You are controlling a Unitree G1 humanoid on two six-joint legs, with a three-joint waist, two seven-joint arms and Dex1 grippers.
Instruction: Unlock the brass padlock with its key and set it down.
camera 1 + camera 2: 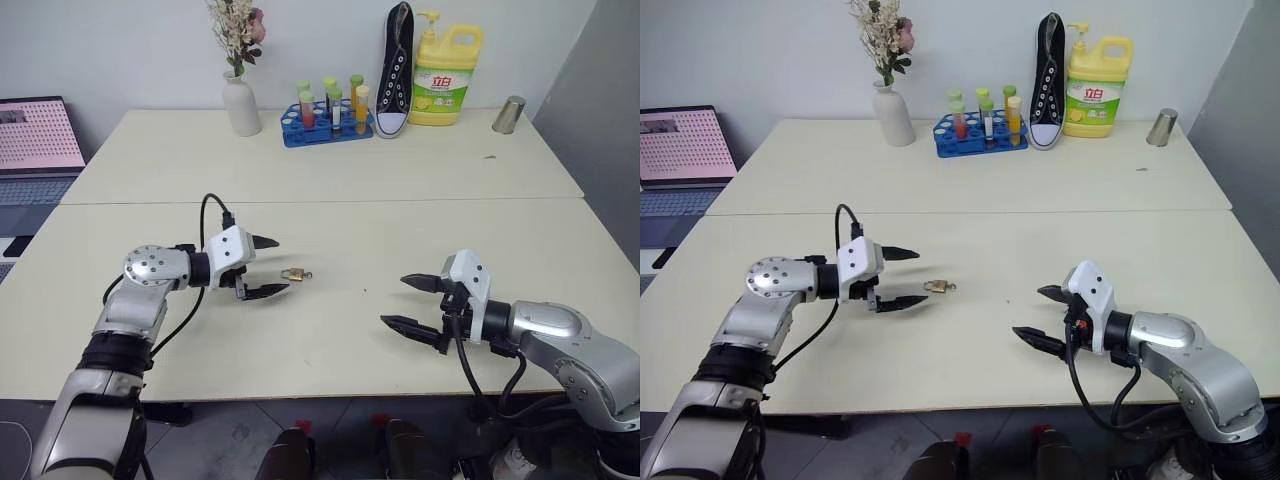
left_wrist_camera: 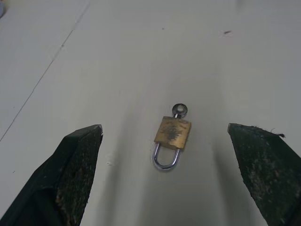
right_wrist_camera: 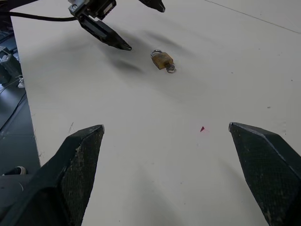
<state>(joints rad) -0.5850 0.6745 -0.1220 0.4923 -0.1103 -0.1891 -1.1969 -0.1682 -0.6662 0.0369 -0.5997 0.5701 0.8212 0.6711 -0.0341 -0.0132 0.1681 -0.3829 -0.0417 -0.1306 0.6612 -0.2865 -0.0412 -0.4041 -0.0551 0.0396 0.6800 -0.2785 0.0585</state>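
The brass padlock (image 1: 293,274) lies flat on the cream table (image 1: 330,170), near the middle. Its silver shackle (image 2: 165,158) is turned toward my left gripper. Its key (image 2: 179,110) sticks out of the far end of the lock body (image 2: 173,133). My left gripper (image 1: 268,266) stands open just left of the padlock, fingers pointing at it without touching. My right gripper (image 1: 412,302) is open over the table's front right, well apart from the padlock (image 3: 162,60), with nothing between its fingers.
At the back of the table stand a white vase with flowers (image 1: 240,100), a blue rack of tubes (image 1: 326,121), a black sneaker (image 1: 395,70), a yellow detergent bottle (image 1: 445,75) and a metal cup (image 1: 509,114). A laptop (image 1: 38,140) sits at the far left.
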